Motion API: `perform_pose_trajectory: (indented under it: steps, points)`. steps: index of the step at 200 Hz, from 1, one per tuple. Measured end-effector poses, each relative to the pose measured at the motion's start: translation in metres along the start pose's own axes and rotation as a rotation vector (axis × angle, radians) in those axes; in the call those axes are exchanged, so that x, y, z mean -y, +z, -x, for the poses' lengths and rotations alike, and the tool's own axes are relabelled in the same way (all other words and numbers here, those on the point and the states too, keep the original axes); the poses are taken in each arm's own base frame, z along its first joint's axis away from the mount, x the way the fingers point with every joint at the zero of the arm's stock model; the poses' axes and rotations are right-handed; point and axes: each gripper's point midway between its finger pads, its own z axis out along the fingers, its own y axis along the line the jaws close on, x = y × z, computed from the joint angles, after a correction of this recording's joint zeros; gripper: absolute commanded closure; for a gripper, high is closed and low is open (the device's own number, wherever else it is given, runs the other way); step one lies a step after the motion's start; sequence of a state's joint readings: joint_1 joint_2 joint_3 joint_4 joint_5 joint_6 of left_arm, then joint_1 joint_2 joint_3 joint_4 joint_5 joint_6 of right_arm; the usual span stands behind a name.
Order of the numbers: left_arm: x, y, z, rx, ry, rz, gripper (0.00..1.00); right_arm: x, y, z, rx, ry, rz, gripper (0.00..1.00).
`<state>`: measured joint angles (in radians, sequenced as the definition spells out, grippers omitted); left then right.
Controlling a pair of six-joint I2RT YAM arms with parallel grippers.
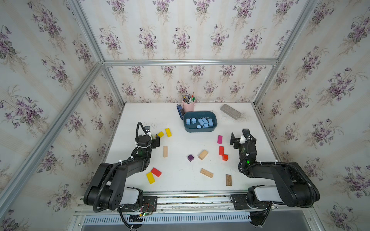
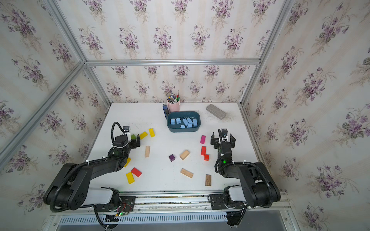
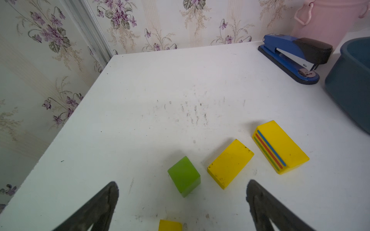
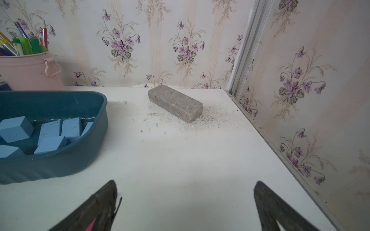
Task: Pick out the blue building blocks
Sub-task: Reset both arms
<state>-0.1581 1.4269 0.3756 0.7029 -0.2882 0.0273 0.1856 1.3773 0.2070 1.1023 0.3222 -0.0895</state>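
Both arms hover over the tabletop (image 1: pixel 180 144) on the robot's side of the teal tub (image 1: pixel 200 130), the left arm (image 1: pixel 120 168) off to its left and the right arm (image 1: pixel 280 172) off to its right. The left fingers (image 3: pixel 100 206) are spread wide with nothing between them, and so are the right fingers (image 4: pixel 276 208). Every one of the blue building blocks (image 1: pixel 202 122) I can find lies inside the tub, loosely heaped, some leaning on others. None shows outside it, so the sorting looks finished.

The likeliest trouble is an arm swinging across low and clipping the tub's wall, which would shove it or jolt the heap. Next comes a false pick. The blue stapler (image 3: pixel 294 56) just beside the tub's far left corner, the purple cube (image 1: pixel 190 157) in front of the tub, or the yellow block with a blue stripe (image 3: pixel 280 148) left of the tub could pass for a target by colour.

The booth is walled in violet-flowered wallpaper (image 1: pixel 180 40) on an aluminium frame (image 1: pixel 190 62). The tabletop is white, scuffed with dark marks left of the tub, and gritty around the grey brick (image 4: pixel 175 103) behind the tub to its right.
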Motion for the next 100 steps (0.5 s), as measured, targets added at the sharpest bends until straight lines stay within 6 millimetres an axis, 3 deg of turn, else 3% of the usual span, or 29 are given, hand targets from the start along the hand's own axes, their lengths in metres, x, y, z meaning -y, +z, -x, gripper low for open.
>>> perform_pose_trajectory:
  steps: [18, 45, 68, 100]
  points:
    - [0.003, 0.012, -0.012, -0.036, 0.000, -0.023, 0.01, 0.000, 0.004, -0.001, 0.013, 0.021, 0.043, 0.00]
    - [0.005, 0.017, 0.000, -0.005, -0.016, -0.055, 0.01, 0.008, 0.001, -0.038, -0.058, 0.044, 0.046, 0.00]
    - [0.007, 0.018, 0.002, -0.005, -0.019, -0.076, 0.01, 0.002, 0.009, -0.016, 0.014, 0.077, 0.089, 0.00]
    - [0.009, 0.017, 0.002, -0.004, -0.019, -0.091, 0.01, 0.005, 0.017, -0.011, 0.010, 0.092, 0.075, 0.00]
